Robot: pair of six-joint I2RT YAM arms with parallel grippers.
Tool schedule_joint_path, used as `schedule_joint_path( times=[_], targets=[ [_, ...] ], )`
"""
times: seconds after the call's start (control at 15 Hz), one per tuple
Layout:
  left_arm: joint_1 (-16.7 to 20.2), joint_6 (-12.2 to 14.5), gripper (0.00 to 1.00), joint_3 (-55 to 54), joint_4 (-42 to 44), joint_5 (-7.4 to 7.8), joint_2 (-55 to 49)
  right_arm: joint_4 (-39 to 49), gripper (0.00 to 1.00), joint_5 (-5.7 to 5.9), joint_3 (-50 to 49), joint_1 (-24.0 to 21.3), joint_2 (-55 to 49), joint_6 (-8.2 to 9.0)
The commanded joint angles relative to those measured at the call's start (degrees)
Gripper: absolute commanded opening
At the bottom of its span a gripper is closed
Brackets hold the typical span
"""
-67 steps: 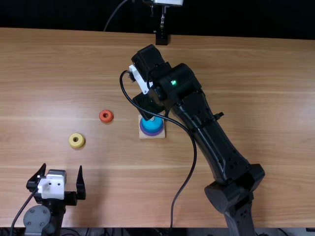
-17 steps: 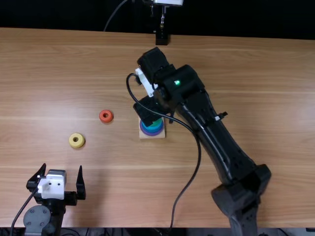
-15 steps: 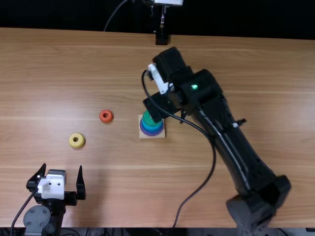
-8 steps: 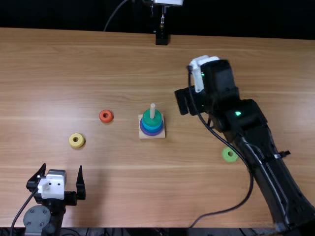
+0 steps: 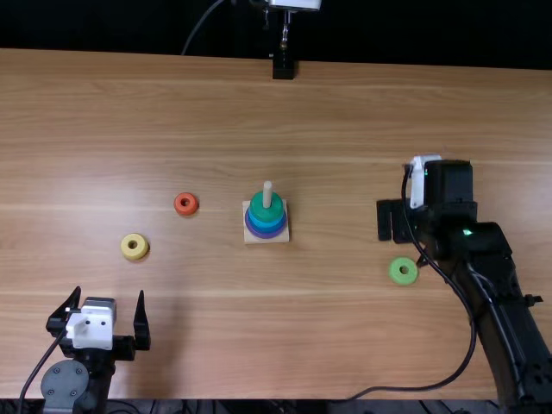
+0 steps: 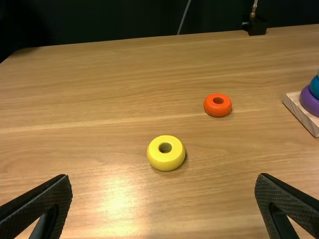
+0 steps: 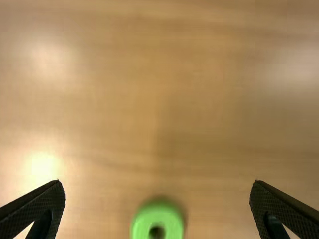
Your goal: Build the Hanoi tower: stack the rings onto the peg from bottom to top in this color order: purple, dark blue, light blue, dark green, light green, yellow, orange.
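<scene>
While the square wooden base point(image 5: 250, 235) sits about midway between the counter's point(image 5: 216, 345) near and far edges, its upright peg point(image 5: 267, 191) holds a purple ring point(image 5: 266, 233) lowest, blue above that, and a dark green ring point(image 5: 267, 207) uppermost. Whether the blue is one ring or two, I cannot tell. The peg's tip stands bare above them.

Left of the base lies the orange ring point(image 5: 185, 203); farther left and closer to the near edge is the yellow ring point(image 5: 134, 247). The light green ring point(image 5: 403, 271) lies flat on the right side, nearer the near edge than the base is.

The right arm slants in from the near edge, its wrist bent so that the right gripper point(image 5: 397, 221) points down above the counter near the light green ring, fingers spread and empty. The left arm sits low at the near edge, toward the left, its gripper point(image 5: 103, 316) facing the far edge, also parted around nothing.
</scene>
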Motion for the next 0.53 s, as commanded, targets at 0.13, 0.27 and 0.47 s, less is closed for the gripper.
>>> schedule_joint_path(
  times=[0.13,0.27,0.47],
  targets=[
    [-0.27,-0.13,1.0,-6.04,-4.59,0.43,-0.69,-2.76,1.0,-3.28,-3.26,-0.21,-1.04,3.86],
    [-0.27,-0.13,1.0,-6.04,-4.59,0.43,-0.69,-2.87,1.0,-5.28,-3.7,-3.37,-0.87,5.87],
    [-0.27,-0.13,1.0,-6.04,-4.59,0.43,-0.69,-2.44,1.0,-8.34,-4.05,-5.22,-0.43,5.97]
  ],
)
